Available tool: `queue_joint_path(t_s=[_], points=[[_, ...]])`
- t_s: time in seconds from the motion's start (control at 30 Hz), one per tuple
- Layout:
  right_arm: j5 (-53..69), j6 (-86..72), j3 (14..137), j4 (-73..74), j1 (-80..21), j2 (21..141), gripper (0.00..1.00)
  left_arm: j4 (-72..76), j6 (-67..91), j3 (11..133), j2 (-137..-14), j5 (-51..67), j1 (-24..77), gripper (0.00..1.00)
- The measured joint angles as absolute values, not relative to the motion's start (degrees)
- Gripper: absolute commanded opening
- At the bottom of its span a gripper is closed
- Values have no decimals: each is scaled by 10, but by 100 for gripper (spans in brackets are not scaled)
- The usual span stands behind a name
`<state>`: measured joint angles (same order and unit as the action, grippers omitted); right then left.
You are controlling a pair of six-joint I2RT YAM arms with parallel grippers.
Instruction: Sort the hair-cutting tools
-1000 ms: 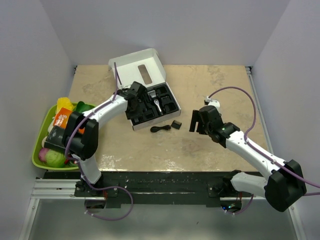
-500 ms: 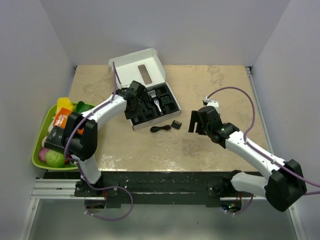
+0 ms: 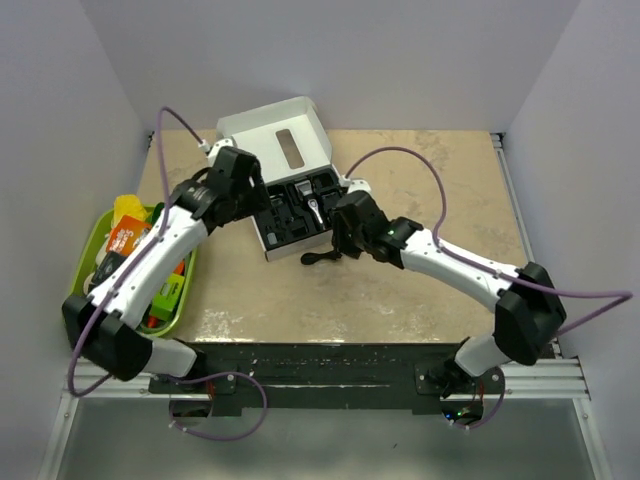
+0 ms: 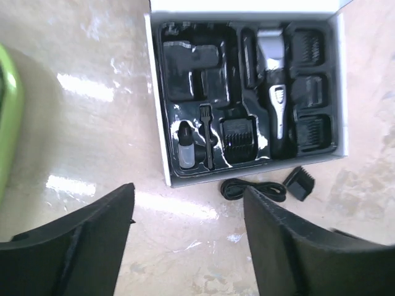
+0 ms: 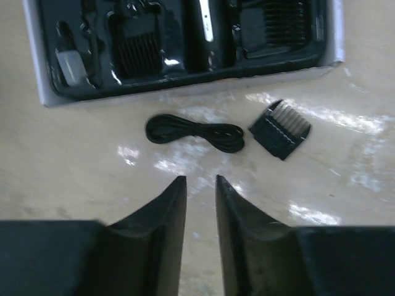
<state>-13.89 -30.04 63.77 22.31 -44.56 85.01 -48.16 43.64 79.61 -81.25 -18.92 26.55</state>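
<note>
1. The left gripper (image 4: 188,231) hangs above the pale stone-patterned table (image 4: 92,123), near the left side of the white box (image 4: 162,123). Its fingers (image 4: 80,246) are spread wide, with nothing between them.
2. The right gripper (image 5: 200,203) hovers low over the table on the near side of the box. Its jaws are drawn in to a narrow slit, and it holds nothing.
3. The cord (image 5: 194,132) lies in a loose coil on the table just beyond the right gripper's fingertips, beside the near wall of the box.
4. The loose comb attachment (image 5: 281,128) sits on the table just right of the cord, close to it but not touching, and outside the box.
5. The clipper (image 4: 276,92) lies in its slot in the black insert (image 4: 185,68), right of centre, with its silver blade head toward the far side.
6. The seated comb attachments (image 4: 311,92) fill the pockets to the clipper's right. One more sits in a near-centre pocket to its left.
7. A small bottle (image 4: 185,154) and a thin brush (image 4: 207,142) rest side by side in the insert's near-left part.
8. A green tray (image 3: 78,290) of colourful packets stands at the table's left edge, well apart from the box, with the left arm reaching over it.
</note>
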Motion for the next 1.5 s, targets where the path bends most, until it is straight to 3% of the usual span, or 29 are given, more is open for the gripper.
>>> queue_joint_path(t_s=[0.07, 0.37, 0.9, 1.5], points=[[-123, -303, 665, 216, -447, 887, 0, -482, 430, 787, -764, -197, 263, 84], [-68, -306, 765, 188, -470, 1029, 0, -491, 413, 696, -624, -206, 260, 99], [-32, -301, 890, 110, -513, 1166, 0, -491, 408, 612, -526, -195, 260, 99], [-66, -272, 959, 107, -513, 1202, 0, -489, 398, 600, -518, -195, 260, 99]])
